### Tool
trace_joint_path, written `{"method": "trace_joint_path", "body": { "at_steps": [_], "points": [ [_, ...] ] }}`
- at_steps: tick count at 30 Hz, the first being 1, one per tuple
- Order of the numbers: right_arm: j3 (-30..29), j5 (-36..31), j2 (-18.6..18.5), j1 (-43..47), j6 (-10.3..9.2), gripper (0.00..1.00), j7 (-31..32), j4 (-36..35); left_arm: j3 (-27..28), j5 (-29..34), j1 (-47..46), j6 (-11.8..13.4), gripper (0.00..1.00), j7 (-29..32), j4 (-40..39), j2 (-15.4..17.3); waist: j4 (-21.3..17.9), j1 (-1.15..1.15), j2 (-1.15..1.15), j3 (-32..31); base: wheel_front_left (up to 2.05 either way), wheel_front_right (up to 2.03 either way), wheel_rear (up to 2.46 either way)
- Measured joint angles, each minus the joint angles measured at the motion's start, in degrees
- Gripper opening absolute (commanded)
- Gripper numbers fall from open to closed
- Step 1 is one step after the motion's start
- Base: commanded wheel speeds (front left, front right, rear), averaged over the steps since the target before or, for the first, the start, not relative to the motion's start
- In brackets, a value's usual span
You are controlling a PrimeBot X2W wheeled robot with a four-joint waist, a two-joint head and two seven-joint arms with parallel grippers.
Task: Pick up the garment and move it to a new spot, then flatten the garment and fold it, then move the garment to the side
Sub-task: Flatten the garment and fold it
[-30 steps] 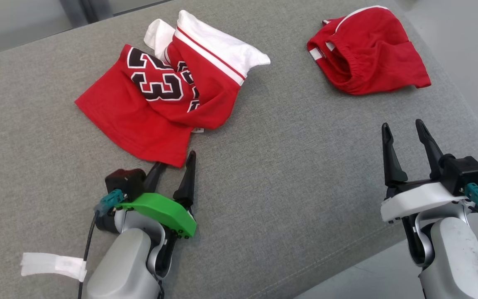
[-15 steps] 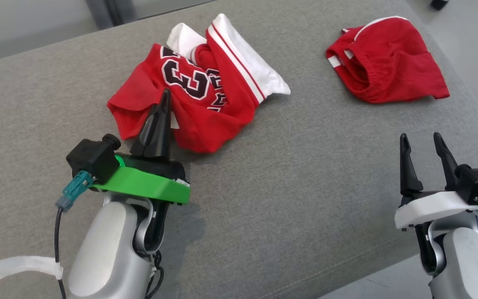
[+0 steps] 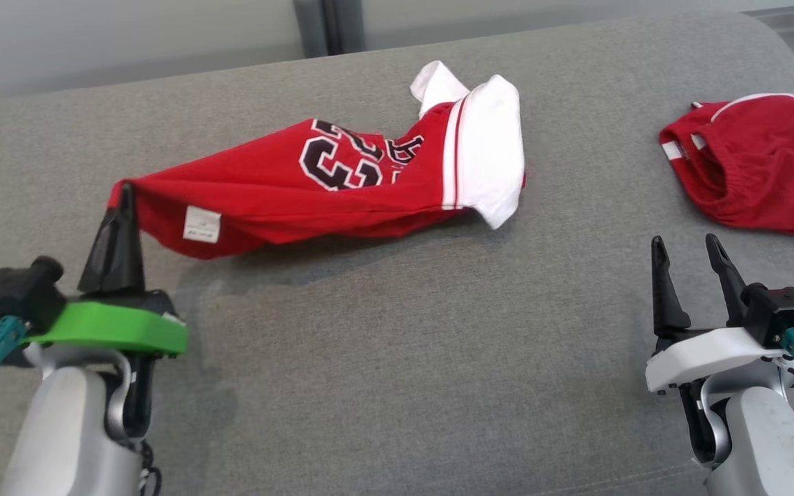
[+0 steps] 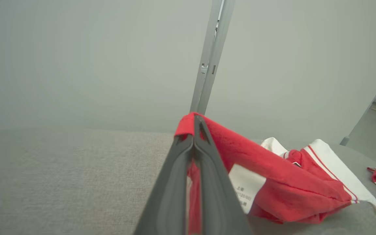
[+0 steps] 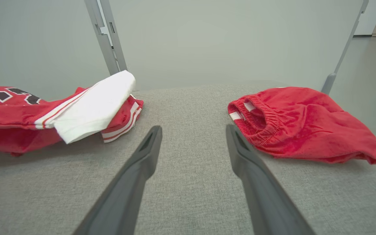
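The garment [image 3: 314, 186] is a red jersey with a black number and a white sleeve, stretched out over the grey cushion. My left gripper [image 3: 125, 200] is shut on its left corner, lifting that end off the surface; in the left wrist view the red cloth [image 4: 273, 182] drapes from the closed left gripper [image 4: 196, 122] and a white label shows. The white sleeve end [image 5: 93, 104] rests on the cushion. My right gripper [image 3: 686, 251] stands open and holds nothing at the lower right, fingers [image 5: 148, 147] apart over bare fabric.
A second red piece with an elastic waistband [image 3: 755, 165] [image 5: 299, 124] lies at the far right of the grey cushion [image 3: 397, 358]. A grey wall with a metal post [image 5: 106, 36] stands behind the cushion. Floor shows past its right edge.
My left gripper closed on the jersey's corner and pulled it up and to the left, stretching the bunched cloth out. The head camera shifted. The right gripper stayed open.
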Motion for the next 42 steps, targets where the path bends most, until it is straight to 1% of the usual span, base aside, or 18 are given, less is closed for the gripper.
{"method": "trace_joint_path", "body": {
  "at_steps": [4, 7, 9, 14, 16, 18, 19, 20, 21, 22, 23, 26, 28, 30, 34, 36, 39, 42],
  "points": [
    [0.07, 0.01, -0.13, -0.01, 0.0, 1.0, 0.0, 0.12, 3.28, -0.44, 3.63, 0.0, 0.0, 0.0, 2.02, 2.68, 1.93, 0.0, 0.0, 0.32, 0.0, 0.0, 0.0],
    [0.29, 0.05, -0.47, -0.07, 0.0, 1.0, 0.0, 0.43, 1.7, -1.66, 5.21, 0.0, 0.0, 0.46, 7.1, 4.17, 2.34, 0.0, 0.0, 1.34, 0.0, 0.0, 0.0],
    [0.62, 0.21, -0.87, -0.34, 0.01, 1.0, 0.0, 0.46, -0.68, -3.45, 4.73, 0.0, 0.0, 2.02, 9.95, 4.81, 2.31, 0.0, 0.0, 2.2, 0.0, 0.0, 0.0],
    [1.8, 0.21, -1.62, -1.96, 0.01, 1.0, 0.0, 0.31, -4.56, -6.62, -1.37, 0.0, 0.0, 3.41, 16.4, 5.75, 1.5, 0.0, 0.0, 4.54, 0.0, 0.0, 0.0],
    [1.99, 0.37, -2.16, -2.65, 0.0, 1.0, 0.0, 0.27, -5.15, -6.8, -4.21, -0.03, 0.0, 2.87, 19.49, 6.04, 0.96, 0.0, 0.0, 5.45, 0.0, 0.0, 0.0],
    [2.23, 0.66, -2.41, -3.03, 0.0, 1.0, 0.0, 0.26, -4.59, -6.86, -7.05, -0.02, 0.0, 1.85, 22.88, 6.16, 0.31, 0.0, 0.0, 6.22, 0.0, 0.0, 0.0],
    [2.31, 0.73, -2.45, -3.18, 0.01, 1.0, 0.0, 0.26, -4.19, -6.73, -8.32, 0.43, 0.14, 1.4, 24.58, 6.19, -0.06, 0.0, 0.0, 6.5, 0.0, 0.0, 0.0],
    [2.33, 0.74, -2.49, -3.28, 0.0, 1.0, 0.0, 0.25, -3.66, -6.65, -9.44, 1.38, 0.41, 1.01, 26.19, 6.14, -0.41, 0.0, 0.0, 6.75, 0.0, 0.0, 0.0],
    [2.44, 0.77, -2.59, -3.32, 0.0, 1.0, 0.0, 0.27, -3.26, -6.19, -10.27, 2.27, 0.41, 0.82, 27.67, 6.19, -0.75, 0.0, 0.0, 6.95, 0.0, 0.0, 0.0],
    [2.52, 0.79, -2.6, -3.33, 0.0, 1.0, 0.0, 0.32, -3.07, -5.58, -10.77, 3.08, 0.79, 0.42, 28.96, 6.25, -1.08, 0.0, 0.0, 7.05, 0.0, 0.0, 0.0],
    [2.58, 0.78, -2.55, -3.33, 0.01, 1.0, 0.0, 0.37, -2.81, -5.1, -11.16, 3.58, 1.0, 0.37, 30.25, 6.23, -1.36, 0.0, 0.0, 7.06, 0.0, 0.0, 0.0],
    [2.63, 0.77, -2.31, -3.3, 0.0, 1.0, 0.0, 0.64, -1.37, -4.34, -11.21, 5.19, 1.0, 0.33, 32.17, 5.63, -1.72, 0.0, 0.0, 6.45, 0.0, 0.0, 0.0],
    [2.8, 0.77, -2.22, -3.19, 0.0, 1.0, 0.0, 0.66, 0.45, -3.47, -10.85, 6.54, 1.0, 0.14, 31.2, 5.65, -1.65, 0.0, 0.0, 5.8, 0.0, 0.0, 0.0],
    [3.32, 0.77, -2.21, -3.13, 0.0, 1.0, 0.0, 0.62, 1.82, -2.6, -9.26, 7.05, 1.0, 0.1, 29.51, 5.24, -1.25, 0.0, 0.0, 5.07, 0.0, 0.0, 0.0],
    [4.97, 0.79, -2.1, -2.88, 0.0, 1.0, 0.0, 0.68, 3.96, -0.01, -5.34, 7.08, 1.0, 0.1, 25.32, 2.83, 0.6, 0.0, 0.0, 3.84, 0.0, 0.0, 0.0],
    [6.42, 0.78, -2.2, -2.89, 0.0, 1.0, 0.0, 0.92, 4.74, 1.08, -4.06, 6.93, 1.0, 0.1, 23.1, 1.12, 1.9, 0.0, 0.0, 3.36, 0.0, 0.0, 0.0],
    [9.43, 0.78, -2.61, -3.41, 0.01, 1.0, 0.0, 2.0, 5.47, 3.1, -2.18, 5.73, 1.0, 0.1, 20.83, -1.6, 4.2, 0.0, 0.0, 2.82, 0.0, 0.0, 0.0],
    [11.98, 0.9, -3.59, -5.39, 0.01, 1.0, 0.0, 3.89, 5.17, 5.03, -1.23, 4.02, 1.0, 0.1, 18.94, -4.08, 6.93, 0.0, 0.0, 2.46, 0.0, 0.0, 0.0]
  ]
}}
